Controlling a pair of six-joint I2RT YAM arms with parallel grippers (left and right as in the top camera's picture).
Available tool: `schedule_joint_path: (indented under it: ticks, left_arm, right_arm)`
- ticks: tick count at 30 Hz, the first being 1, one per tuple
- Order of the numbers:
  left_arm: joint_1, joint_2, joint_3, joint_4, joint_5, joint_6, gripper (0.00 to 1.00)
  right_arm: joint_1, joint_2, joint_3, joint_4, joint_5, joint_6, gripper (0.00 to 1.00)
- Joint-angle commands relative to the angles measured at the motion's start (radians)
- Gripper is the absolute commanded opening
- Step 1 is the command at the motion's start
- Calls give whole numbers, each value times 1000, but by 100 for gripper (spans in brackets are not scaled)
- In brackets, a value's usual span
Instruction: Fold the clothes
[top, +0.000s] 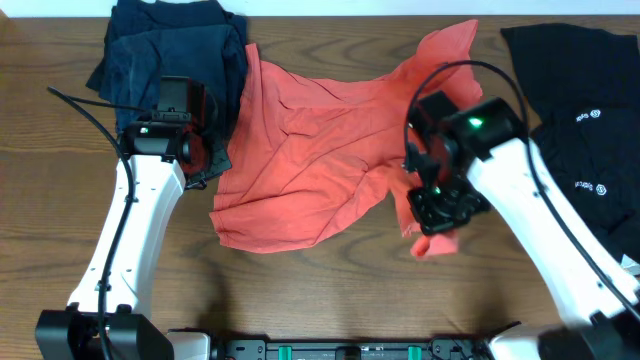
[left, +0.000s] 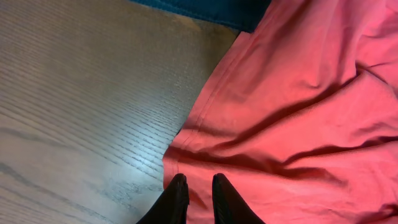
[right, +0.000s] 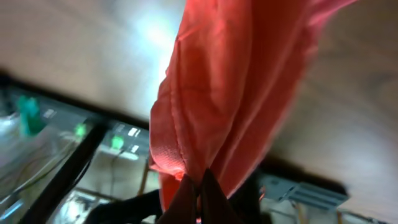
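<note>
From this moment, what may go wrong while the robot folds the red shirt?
1. The right tool pinches only a bunched bit of the red shirt; it may slip out when pulled.
2. The left tool sits at the shirt's hem near the navy clothes, so it might drag them.
3. The shirt lies wrinkled, so a fold may come out uneven.

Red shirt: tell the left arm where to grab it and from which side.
Pinch the hemmed corner of the red shirt, coming from the table side: it lies flat, stitched edge exposed, just ahead of the left gripper.
</note>
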Motion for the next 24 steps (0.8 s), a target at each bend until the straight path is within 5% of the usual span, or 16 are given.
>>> schedule_joint_path:
  ticks: [1,6,13,16,18,24]
  left_arm:
    - [4,8,2,0,-9,0,17]
    - [4,8,2,4,-9,7,17]
    - [4,8,2,2,-8,7,17]
    - [4,8,2,2,-8,7,17]
    - [4,8,2,2,-8,7,17]
    - [4,8,2,4,-9,7,17]
  right_arm:
    - [16,-98,13,-14,-153,-6,1]
    - [32,-221,13,-14,-200,55,1]
    - [32,-293,13,-14,-24,191,2]
    - [32,-286,13,-14,27,196,44]
    - [32,-280,13,-14,52,196,60]
    - [-8,-266,13,58,195,250,64]
